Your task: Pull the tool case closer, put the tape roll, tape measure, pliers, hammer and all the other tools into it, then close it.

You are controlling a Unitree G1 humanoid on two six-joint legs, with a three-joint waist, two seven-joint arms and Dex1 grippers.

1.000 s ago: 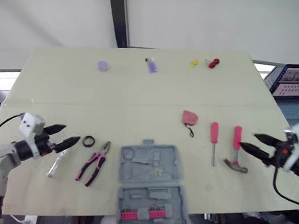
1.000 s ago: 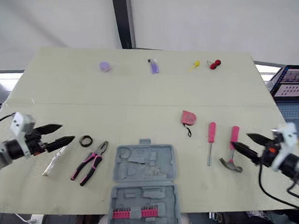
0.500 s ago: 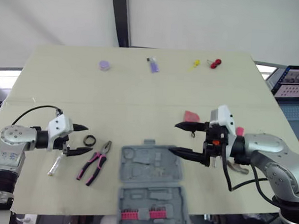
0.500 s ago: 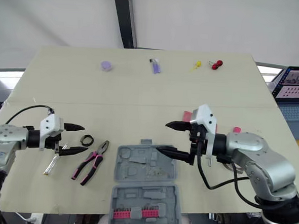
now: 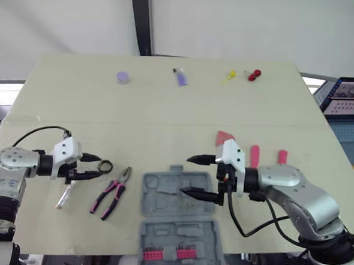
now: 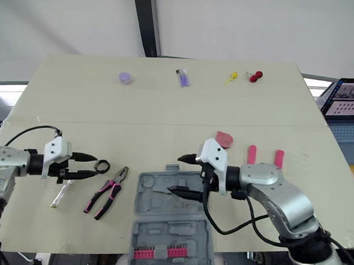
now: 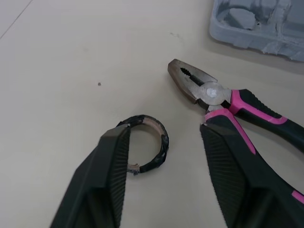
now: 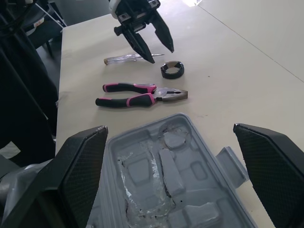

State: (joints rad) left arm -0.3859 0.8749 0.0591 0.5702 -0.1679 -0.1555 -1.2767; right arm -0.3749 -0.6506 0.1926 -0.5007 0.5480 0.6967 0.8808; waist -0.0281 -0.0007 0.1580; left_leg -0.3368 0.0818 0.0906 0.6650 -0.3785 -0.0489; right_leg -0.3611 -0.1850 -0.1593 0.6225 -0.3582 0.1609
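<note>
Left gripper (image 6: 94,166) is hanging open just above the table (image 6: 166,108), its fingers still above and short of the tape roll (image 7: 160,142). The roll is lying flat on the table below, just ahead of the fingertips. Pliers (image 7: 213,95) are lying just beside this gripper on its case side, apart from the roll. A clear screwdriver (image 6: 59,192) is lying near the wrist.

Right gripper (image 6: 175,174) is hovering over the far half of the open case (image 8: 166,175), fingers spread wide and holding nothing. The tape measure (image 6: 225,138) is sitting just beyond it, and the hammer (image 6: 277,156) is lying behind its forearm, partly hidden.

Judgement: the tape-roll pick appears to be in hand. The next move is calling for the left fingers to lower and close across the ring, lift, then travel toward the case.

Clearance: open table is lying beyond the left gripper. The pliers are crowding the travel path, so a low sweep is risking a knock. The case's near half appears to be overhanging the table's near edge. The right gripper is occupying the room above the trays.
</note>
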